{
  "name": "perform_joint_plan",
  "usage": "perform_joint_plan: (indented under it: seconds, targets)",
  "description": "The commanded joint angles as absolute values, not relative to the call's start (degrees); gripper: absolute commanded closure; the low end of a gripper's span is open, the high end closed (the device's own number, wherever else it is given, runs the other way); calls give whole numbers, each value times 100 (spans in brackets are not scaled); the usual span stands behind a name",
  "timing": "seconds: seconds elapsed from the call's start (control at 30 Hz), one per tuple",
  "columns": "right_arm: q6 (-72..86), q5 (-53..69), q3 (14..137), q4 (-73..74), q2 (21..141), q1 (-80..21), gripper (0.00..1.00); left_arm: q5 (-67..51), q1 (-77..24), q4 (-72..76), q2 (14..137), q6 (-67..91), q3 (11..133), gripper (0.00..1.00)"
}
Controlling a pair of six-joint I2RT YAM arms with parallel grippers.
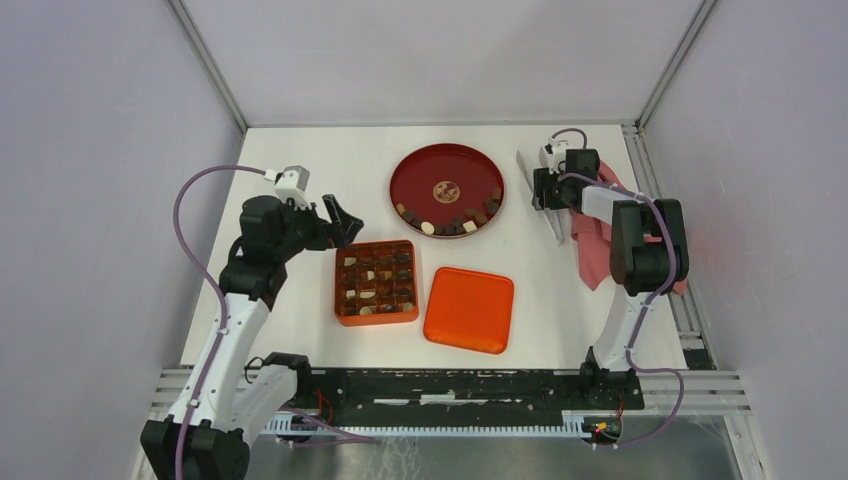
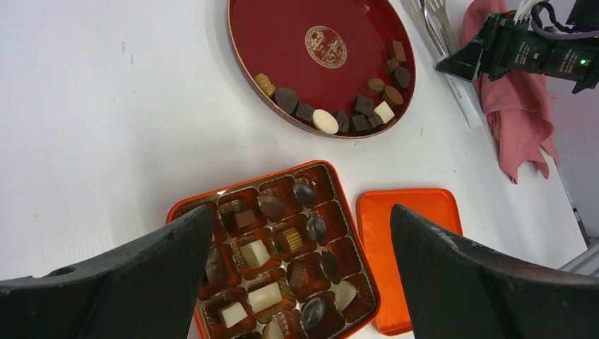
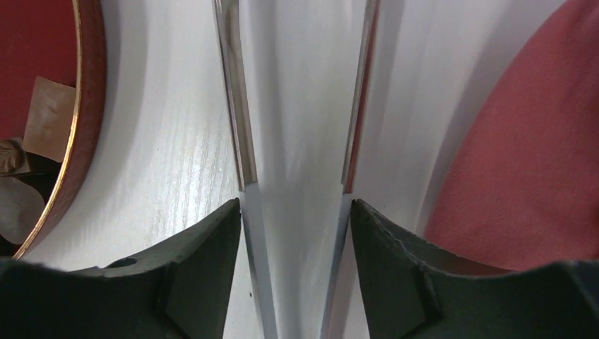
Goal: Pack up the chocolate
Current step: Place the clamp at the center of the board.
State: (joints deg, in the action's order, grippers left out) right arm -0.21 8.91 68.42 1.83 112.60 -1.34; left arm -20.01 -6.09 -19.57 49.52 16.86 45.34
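1. The left gripper (image 1: 345, 222) hangs just left of the orange box (image 1: 376, 320) with its jaws spread as wide as they go and nothing between them; if it drops from here, a finger could clip the box wall and shove the tray.
2. The box is filled with chocolate (image 2: 265, 296); every compartment in view holds a piece. A piece let go over a full cell would ride on top or roll out.
3. The orange lid (image 1: 469, 309) lies flat just right of the box, apart from it; it sits off the likely path from plate to box.
4. The rest of the chocolate (image 1: 452, 222) crowds the near rim of the red plate (image 1: 447, 165) — pieces touch, so grabbing one may nudge its neighbours.
5. The right gripper (image 3: 295, 205) stands part-way open beside the plate, a finger against each arm of the metal tongs (image 3: 236, 127); it appears to hold them. The smooth arms could slip or twist in that hold, and a small piece could squirt from the tips.
6. The pink cloth (image 3: 523, 141) lies just right — it could snag.
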Motion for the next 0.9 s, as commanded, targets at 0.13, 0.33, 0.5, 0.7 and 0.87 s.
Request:
perform_joint_plan:
  seconds: [0.13, 0.33, 0.5, 0.7, 0.87]
  targets:
    - [-208, 1230, 6996, 533, 10955, -35, 31, -2498, -566, -1626, 4936, 1949, 4490, 0]
    - [-893, 1676, 6880, 804, 9830, 167, 28, -2738, -571, -1363, 4699, 2035, 4395, 0]
    - [-1562, 2069, 6463, 975, 8453, 167, 24, -2889, -574, -1158, 4331, 2443, 4352, 0]
    - [-1889, 2926, 6011, 1052, 6922, 176, 20, -3710, -574, -429, 3893, 3374, 4155, 0]
    - [-1657, 5157, 6061, 1377, 6364, 167, 18, -4460, -737, -232, 4082, 4119, 3980, 0]
